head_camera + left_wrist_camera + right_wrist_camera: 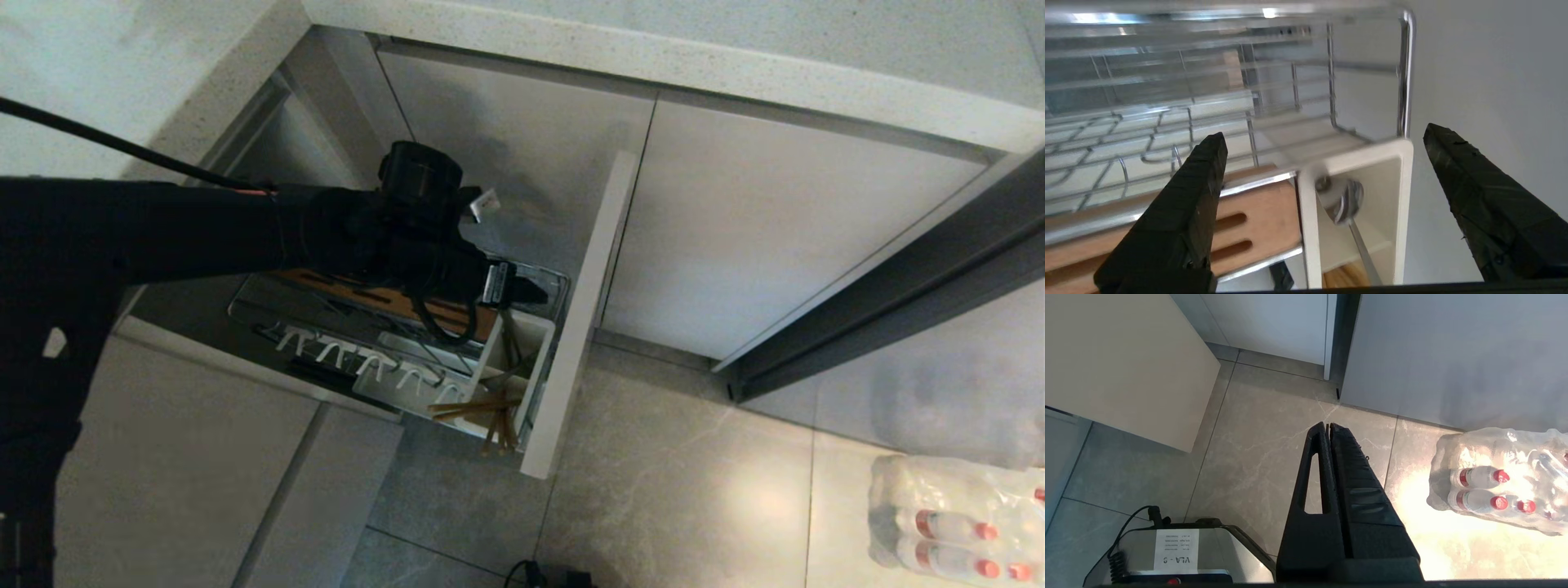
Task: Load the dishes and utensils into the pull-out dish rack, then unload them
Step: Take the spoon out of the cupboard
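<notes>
- Grey tiled floor [669, 457] lies open to the right of the beige front panel [584, 310]. Head view: pull-out dish rack [392, 327] drawn out under the pale surface [653, 49]; chopsticks [482, 412] stand in the white caddy [510, 367] at the panel end.
- Left wrist view: left claw [1323, 163] spread wide, holding nothing, above the caddy rim; spoon [1349, 212] stands inside, wooden strip [1249, 224] alongside.
- Right wrist view: right claw [1329, 426] pressed together, hanging over floor near wrapped bottles [1498, 486].
</notes>
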Robot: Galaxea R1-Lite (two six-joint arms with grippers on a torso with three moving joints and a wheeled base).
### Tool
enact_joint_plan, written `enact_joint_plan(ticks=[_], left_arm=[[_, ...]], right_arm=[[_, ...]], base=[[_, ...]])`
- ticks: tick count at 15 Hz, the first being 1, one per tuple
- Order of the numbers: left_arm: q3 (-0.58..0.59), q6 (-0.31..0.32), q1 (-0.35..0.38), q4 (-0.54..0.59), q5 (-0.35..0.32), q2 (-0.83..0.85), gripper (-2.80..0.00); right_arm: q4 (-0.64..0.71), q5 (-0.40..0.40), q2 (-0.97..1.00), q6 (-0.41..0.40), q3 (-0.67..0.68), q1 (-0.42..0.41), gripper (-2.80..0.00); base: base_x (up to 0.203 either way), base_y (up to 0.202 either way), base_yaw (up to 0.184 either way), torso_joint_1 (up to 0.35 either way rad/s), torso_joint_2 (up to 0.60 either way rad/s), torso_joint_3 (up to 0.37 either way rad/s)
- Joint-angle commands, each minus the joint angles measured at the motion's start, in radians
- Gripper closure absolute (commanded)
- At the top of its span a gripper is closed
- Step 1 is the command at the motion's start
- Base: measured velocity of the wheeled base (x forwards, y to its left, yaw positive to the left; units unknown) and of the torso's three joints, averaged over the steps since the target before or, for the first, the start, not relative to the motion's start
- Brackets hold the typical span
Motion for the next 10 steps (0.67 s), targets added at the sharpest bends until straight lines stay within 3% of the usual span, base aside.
enact_joint_plan(ticks=[1, 6, 7, 10], left_arm=[[-0.001, 0.000, 0.000, 0.000, 0.011, 0.004, -2.80], [-0.001, 0.000, -0.005, -0.002, 0.017, 0.012, -2.80], [-0.003, -0.002, -0.005, -0.002, 0.017, 0.014, 0.00], [-0.016, -0.029, -0.013, -0.001, 0.031, 0.016, 0.00]], right_arm=[[0.000, 0.000, 0.002, 0.000, 0.000, 0.000, 0.00], [0.000, 0.000, 0.002, 0.000, 0.000, 0.000, 0.00], [0.000, 0.000, 0.002, 0.000, 0.000, 0.000, 0.00], [0.000, 0.000, 0.002, 0.000, 0.000, 0.000, 0.00]], base=[[0.000, 0.000, 0.000, 0.000, 0.00, 0.000], [0.000, 0.000, 0.000, 0.000, 0.00, 0.000], [0.000, 0.000, 0.000, 0.000, 0.00, 0.000], [0.000, 0.000, 0.000, 0.000, 0.00, 0.000]])
